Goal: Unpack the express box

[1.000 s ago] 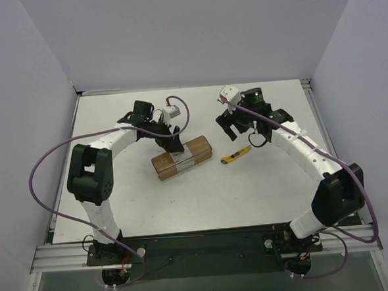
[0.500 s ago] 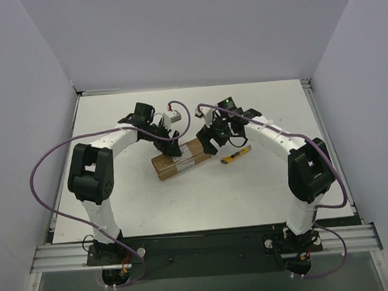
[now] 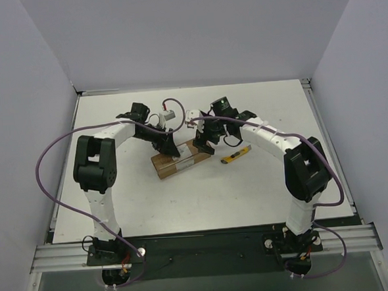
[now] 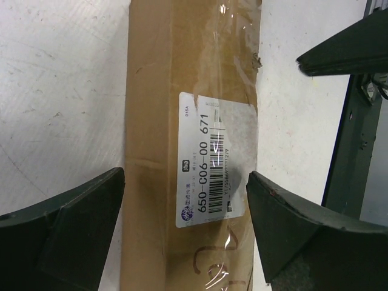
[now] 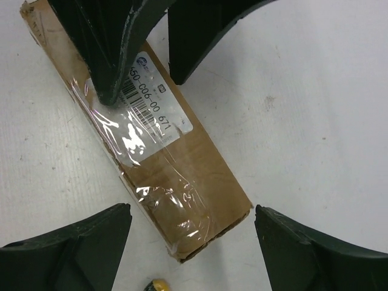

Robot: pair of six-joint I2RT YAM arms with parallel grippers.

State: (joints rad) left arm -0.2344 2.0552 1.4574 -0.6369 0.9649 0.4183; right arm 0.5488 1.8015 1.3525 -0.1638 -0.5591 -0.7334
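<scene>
The express box [image 3: 182, 161], a brown taped carton with a white label, lies flat at mid-table. My left gripper [image 3: 170, 147] is open and low over the box's labelled middle. In the left wrist view the box [image 4: 182, 121] runs between the two fingers of this gripper [image 4: 187, 182]. My right gripper [image 3: 204, 145] hovers open over the box's right end. In the right wrist view that end of the box [image 5: 200, 194] lies between the wide-spread fingers of the gripper [image 5: 193, 212], untouched. The left gripper's fingers [image 5: 115, 48] show at the top.
A yellow-black utility knife [image 3: 236, 156] lies on the table just right of the box, its tip [image 5: 154, 285] near the box's end. Purple cables loop off both arms. Grey walls close in the white table [image 3: 282, 180] on three sides.
My right arm has swung left from above the knife to the box's right end. My left gripper has shifted slightly along the box. The box has stayed put.
</scene>
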